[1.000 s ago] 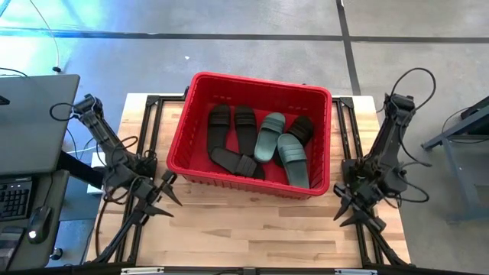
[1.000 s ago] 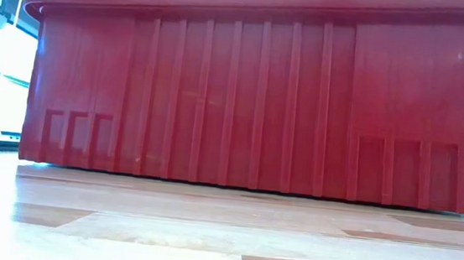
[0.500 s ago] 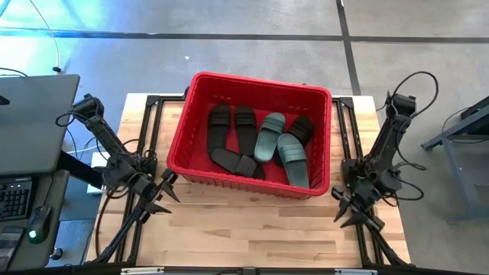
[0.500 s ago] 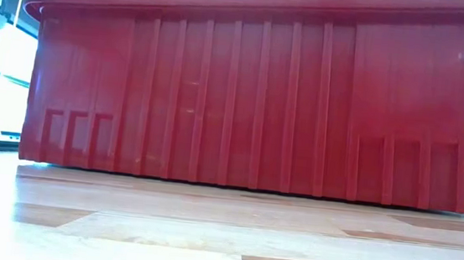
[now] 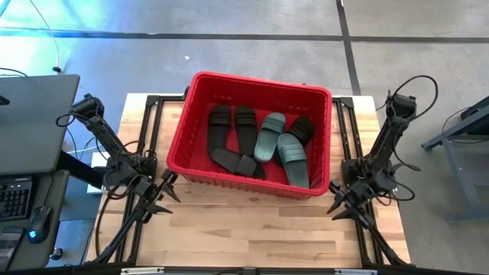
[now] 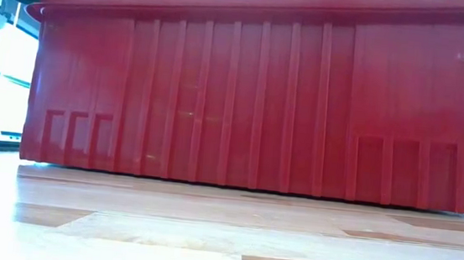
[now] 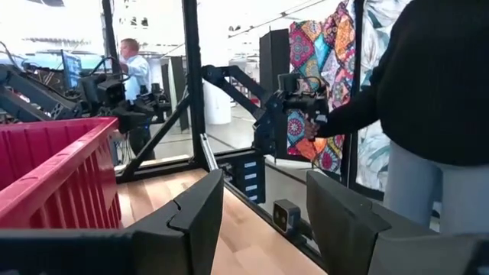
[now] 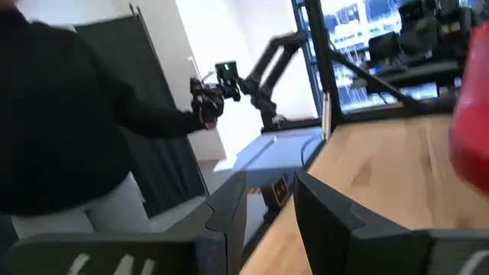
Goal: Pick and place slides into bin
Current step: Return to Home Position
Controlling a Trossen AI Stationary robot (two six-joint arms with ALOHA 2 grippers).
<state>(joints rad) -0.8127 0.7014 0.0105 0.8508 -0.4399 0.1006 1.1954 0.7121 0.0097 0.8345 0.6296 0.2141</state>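
The red bin (image 5: 191, 122) stands on the middle of the wooden table and fills the low view (image 6: 260, 99). Several black slides (image 5: 220, 126) and two teal slides (image 5: 269, 136) lie flat on its floor, some overlapping. My left gripper (image 5: 170, 198) is open and empty over the table, near the bin's near left corner; its wrist view (image 7: 263, 221) shows the bin's wall (image 7: 53, 176) beside it. My right gripper (image 5: 337, 209) is open and empty near the bin's near right corner, and it also shows in its own wrist view (image 8: 269, 208).
Black frame rails (image 5: 153, 130) run along both sides of the table. A grey desk with a keyboard (image 5: 23, 153) stands to the left. A person in a dark top (image 7: 435, 84) stands beyond the table. Bare wood (image 5: 252, 229) lies in front of the bin.
My right gripper has swung a little toward the table's left edge, staying open near the bin's near right corner. The slides and the bin have kept still.
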